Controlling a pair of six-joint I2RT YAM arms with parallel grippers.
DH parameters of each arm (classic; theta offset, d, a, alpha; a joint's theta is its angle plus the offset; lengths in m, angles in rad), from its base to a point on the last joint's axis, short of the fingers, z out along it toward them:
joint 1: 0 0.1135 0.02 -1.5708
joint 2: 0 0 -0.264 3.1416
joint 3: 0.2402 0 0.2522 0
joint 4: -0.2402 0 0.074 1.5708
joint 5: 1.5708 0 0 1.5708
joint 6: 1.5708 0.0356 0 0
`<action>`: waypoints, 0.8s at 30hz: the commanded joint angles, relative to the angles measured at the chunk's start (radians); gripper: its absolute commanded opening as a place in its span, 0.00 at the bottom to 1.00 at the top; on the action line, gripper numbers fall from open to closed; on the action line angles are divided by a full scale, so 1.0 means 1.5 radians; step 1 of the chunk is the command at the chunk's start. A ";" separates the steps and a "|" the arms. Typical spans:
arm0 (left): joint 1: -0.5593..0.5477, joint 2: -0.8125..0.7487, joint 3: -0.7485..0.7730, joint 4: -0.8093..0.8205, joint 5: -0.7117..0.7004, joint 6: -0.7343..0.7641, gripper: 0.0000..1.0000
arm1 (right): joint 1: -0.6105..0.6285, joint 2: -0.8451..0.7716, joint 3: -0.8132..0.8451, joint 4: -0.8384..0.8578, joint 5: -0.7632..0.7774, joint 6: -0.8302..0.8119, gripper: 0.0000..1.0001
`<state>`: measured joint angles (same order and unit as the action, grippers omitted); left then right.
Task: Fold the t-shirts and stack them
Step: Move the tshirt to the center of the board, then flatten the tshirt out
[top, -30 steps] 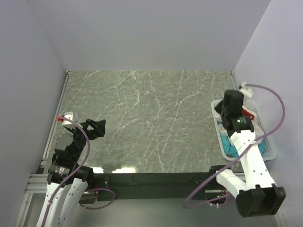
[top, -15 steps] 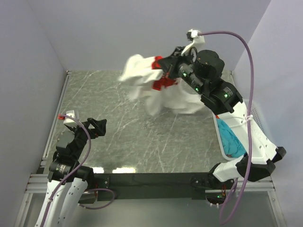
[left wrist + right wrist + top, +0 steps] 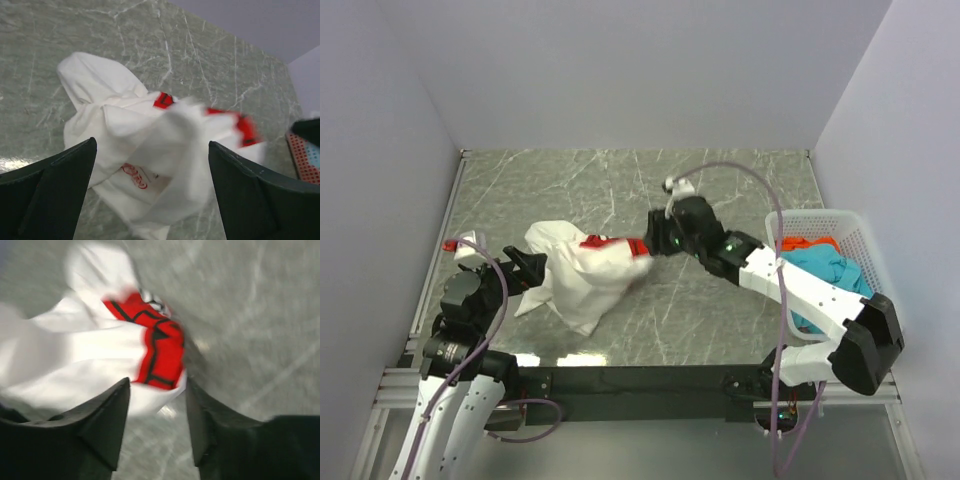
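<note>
The white t-shirt [image 3: 578,278] with its red print [image 3: 161,349] lies crumpled on the marble table, left of the middle. My right gripper [image 3: 651,246] is at the shirt's right end. It is open, and the cloth's edge lies loose just at its tips [image 3: 157,382]. My left gripper [image 3: 525,270] stands wide open beside the shirt's left side. In the left wrist view the white t-shirt [image 3: 125,125] fills the space ahead of that gripper [image 3: 151,145], untouched. A teal t-shirt [image 3: 823,272] and a red-orange one [image 3: 801,243] sit bunched in the basket.
A white mesh basket [image 3: 866,243] stands at the table's right edge, beside the right arm's base. Grey walls close in the table on three sides. Bare marble [image 3: 620,185] lies behind the shirt.
The right arm lifted the white shirt out of the basket, swung it over the table and brought it down left of the middle. Its jaws have opened. The left arm has not moved.
</note>
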<state>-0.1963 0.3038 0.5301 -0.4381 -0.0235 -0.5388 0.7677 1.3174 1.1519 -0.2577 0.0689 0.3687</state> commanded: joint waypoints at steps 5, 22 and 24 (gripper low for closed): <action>0.001 0.069 0.054 -0.050 0.026 -0.131 0.98 | -0.004 -0.149 -0.170 0.019 0.061 0.017 0.63; -0.153 0.245 -0.071 0.064 0.077 -0.296 0.98 | 0.039 -0.109 -0.231 0.087 -0.053 -0.005 0.66; -0.179 0.262 -0.079 0.063 0.027 -0.313 0.98 | 0.039 -0.107 -0.239 0.089 -0.056 -0.003 0.66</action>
<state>-0.4076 0.6796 0.4164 -0.3855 0.1219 -0.9413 0.8242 1.1755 0.8078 -0.1852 -0.0067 0.3588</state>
